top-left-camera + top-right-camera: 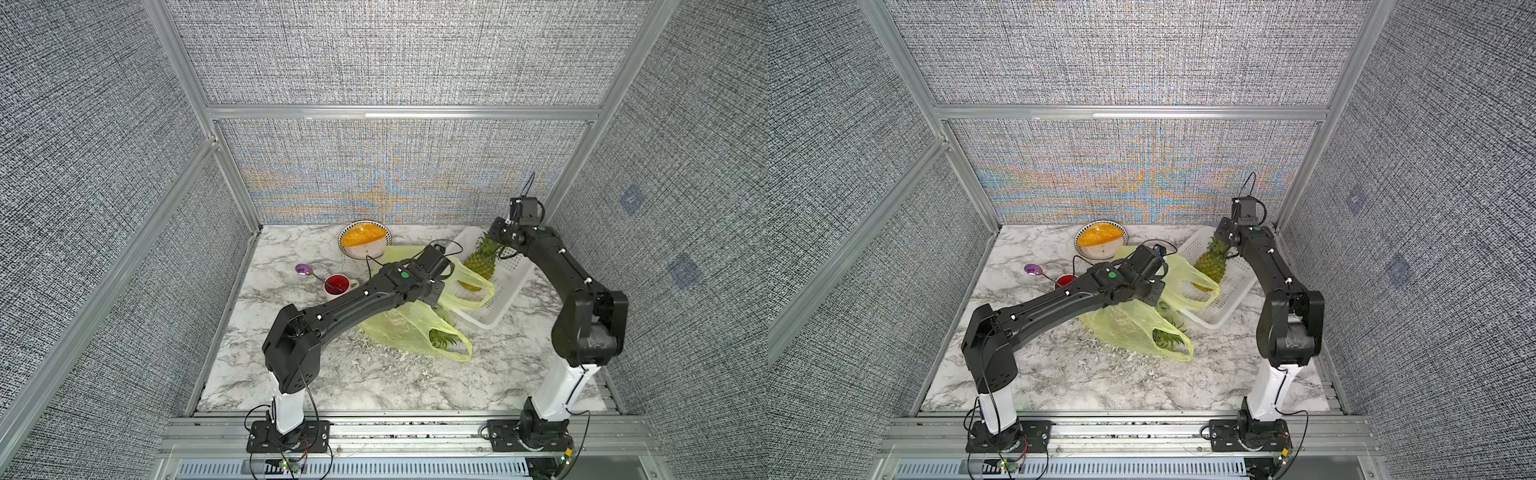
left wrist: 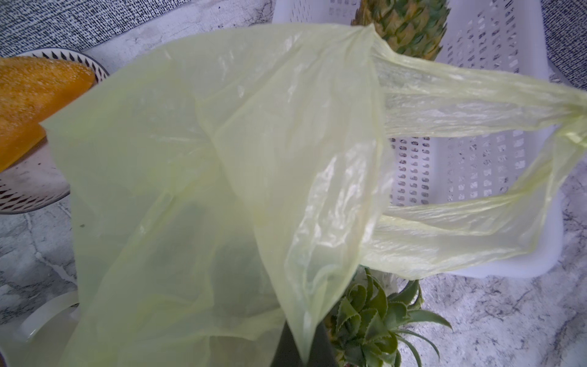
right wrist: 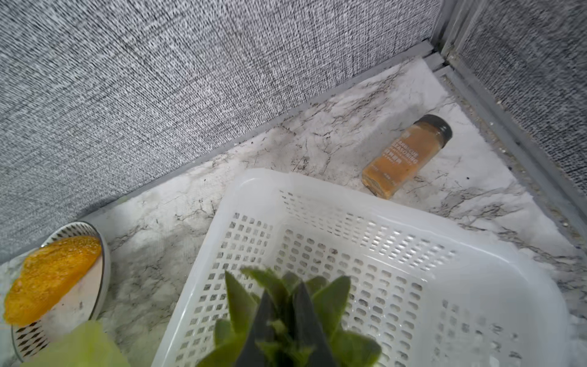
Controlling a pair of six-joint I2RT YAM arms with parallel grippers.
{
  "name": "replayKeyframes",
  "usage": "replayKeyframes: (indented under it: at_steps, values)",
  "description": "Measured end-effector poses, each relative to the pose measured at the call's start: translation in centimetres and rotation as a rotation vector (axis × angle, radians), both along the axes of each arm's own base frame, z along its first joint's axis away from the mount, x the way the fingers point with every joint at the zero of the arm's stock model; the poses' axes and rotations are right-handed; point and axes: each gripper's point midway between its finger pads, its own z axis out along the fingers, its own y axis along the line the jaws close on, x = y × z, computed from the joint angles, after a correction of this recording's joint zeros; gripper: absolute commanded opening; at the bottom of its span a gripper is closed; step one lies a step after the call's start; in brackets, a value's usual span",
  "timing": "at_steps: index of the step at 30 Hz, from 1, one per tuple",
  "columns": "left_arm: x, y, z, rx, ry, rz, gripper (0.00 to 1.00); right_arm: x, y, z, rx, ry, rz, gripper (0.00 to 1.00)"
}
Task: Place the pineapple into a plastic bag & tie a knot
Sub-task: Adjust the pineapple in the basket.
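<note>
A pineapple [image 1: 480, 266] [image 1: 1210, 266] stands tilted in the white perforated basket [image 1: 490, 322]. My right gripper [image 3: 284, 297] is shut on its green crown leaves at the basket's far end. The yellow-green plastic bag [image 1: 415, 328] [image 2: 190, 159] lies on the marble left of the basket. One handle loop [image 1: 469, 291] drapes over the basket rim. My left gripper [image 2: 303, 348] is shut on a fold of the bag film and holds it up. A second pineapple's crown [image 1: 442, 337] [image 2: 371, 321] shows at the bag's near handle loop. No knot shows.
At the back stands a bowl of orange food [image 1: 362, 241]. A red-filled mug [image 1: 337, 284] with a purple spoon [image 1: 303, 269] is left of the bag. A seasoning bottle [image 3: 406, 155] lies in the back right corner. Fabric walls close three sides.
</note>
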Motion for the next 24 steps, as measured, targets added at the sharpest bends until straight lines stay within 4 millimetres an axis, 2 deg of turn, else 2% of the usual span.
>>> replayKeyframes:
  at_steps: [2, 6, 9, 11, 16, 21, 24]
  values:
    - [0.0, 0.0, 0.0, -0.004, 0.0, -0.001, 0.0, -0.7, 0.5, 0.1, 0.006, -0.096, 0.003, 0.0]
    - [-0.1, 0.1, -0.1, -0.01, -0.002, 0.003, 0.0, -0.7, 1.4, 0.9, -0.012, -0.248, 0.024, 0.0]
    - [-0.3, 0.4, -0.2, -0.015, 0.0, 0.009, 0.0, -1.4, 3.0, 1.1, -0.077, -0.339, 0.091, 0.0]
    - [-0.2, 0.4, -0.2, -0.02, -0.003, 0.009, 0.0, -2.3, 3.7, 1.1, -0.11, -0.404, 0.127, 0.0]
    - [-0.2, 0.2, -0.1, -0.029, -0.005, 0.014, 0.0, -5.2, 3.7, 1.4, -0.174, -0.496, 0.176, 0.01]
    - [-0.1, 0.2, -0.2, -0.033, -0.007, 0.015, 0.0, -8.1, 4.6, 1.6, -0.224, -0.49, 0.269, 0.19]
    - [-0.1, 0.3, -0.4, -0.03, -0.002, 0.018, 0.0, -9.3, 4.8, 1.7, -0.244, -0.458, 0.304, 0.41]
